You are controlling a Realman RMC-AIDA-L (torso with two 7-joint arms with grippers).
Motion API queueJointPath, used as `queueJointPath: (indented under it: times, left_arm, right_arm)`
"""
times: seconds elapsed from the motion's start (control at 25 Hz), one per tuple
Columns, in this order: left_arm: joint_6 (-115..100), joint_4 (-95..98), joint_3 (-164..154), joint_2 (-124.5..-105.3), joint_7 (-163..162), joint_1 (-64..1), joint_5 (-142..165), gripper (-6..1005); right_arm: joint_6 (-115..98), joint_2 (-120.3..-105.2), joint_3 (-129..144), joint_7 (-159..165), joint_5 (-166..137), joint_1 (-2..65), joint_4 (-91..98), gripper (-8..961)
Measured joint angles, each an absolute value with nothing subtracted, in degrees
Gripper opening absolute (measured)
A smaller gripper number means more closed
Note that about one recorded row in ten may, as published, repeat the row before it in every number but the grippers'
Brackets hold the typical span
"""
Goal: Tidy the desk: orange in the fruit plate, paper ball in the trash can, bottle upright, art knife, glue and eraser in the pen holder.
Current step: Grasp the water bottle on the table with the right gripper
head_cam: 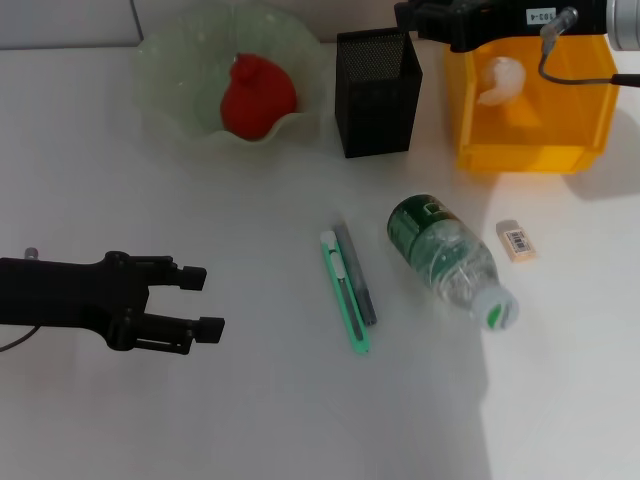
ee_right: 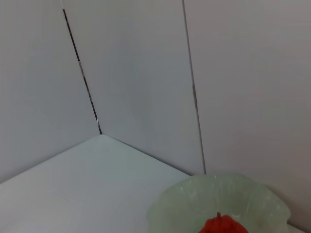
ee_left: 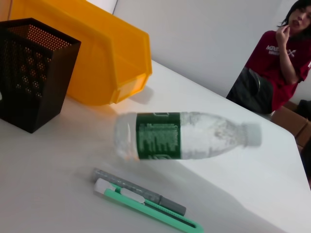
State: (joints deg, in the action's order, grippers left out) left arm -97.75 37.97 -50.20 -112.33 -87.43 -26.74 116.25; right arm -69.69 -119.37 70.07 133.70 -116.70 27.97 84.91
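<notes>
While my left gripper (head_cam: 205,302) hovers low at the table's left, jaws apart, empty:
Bottle (head_cam: 452,260): clear, green label, tilted, cap end raised, between art knife (head_cam: 345,292) and eraser (head_cam: 516,240).
Right gripper: above the yellow bin (head_cam: 535,105); jaw state cannot be told.

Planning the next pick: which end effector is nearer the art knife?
Left. The left end effector hovers open beside the art knife, low over the desk; the right end effector is far back above the yellow bin.

We see a clear, glossy plastic bottle (head_cam: 452,262) on a smooth matt white bench (head_cam: 200,420), a black perforated metal mesh pen holder (head_cam: 378,91), a shiny yellow plastic bin (head_cam: 536,115) and a translucent, glassy green plate (head_cam: 175,70).
</notes>
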Motion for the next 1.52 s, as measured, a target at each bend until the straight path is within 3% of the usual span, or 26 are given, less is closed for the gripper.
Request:
queueJointPath:
  times: [0.32, 0.64, 1.08, 1.24, 1.52]
  left_arm:
    - [-97.6, 38.0, -49.4, -112.38, -87.3, -26.7, 116.2, 843]
    - [-97.6, 38.0, -49.4, -112.56, -87.4, -27.2, 116.2, 843]
    - [-97.6, 38.0, -49.4, -112.63, -87.5, -27.2, 116.2, 843]
    - [-97.6, 38.0, -49.4, -112.66, -87.5, -27.1, 116.2, 842]
    - [-97.6, 38.0, -49.4, -112.68, -87.5, -27.0, 116.2, 842]
  right_arm:
    - [-69.5, -119.34, 69.6, 132.3, -116.2, 28.2, 84.2, -1]
    - [-72.7, -119.13, 69.2, 132.3, -116.3, 28.0, 84.1, 5]
    - [-75.0, -119.0, 68.1, 134.4, -118.3, 27.8, 84.2, 320]
    - [-80.3, -119.0, 68.0, 139.2, -125.1, 28.9, 86.0, 533]
    - [-97.9, -119.06, 68.0, 149.6, -139.7, 30.2, 94.3, 615]
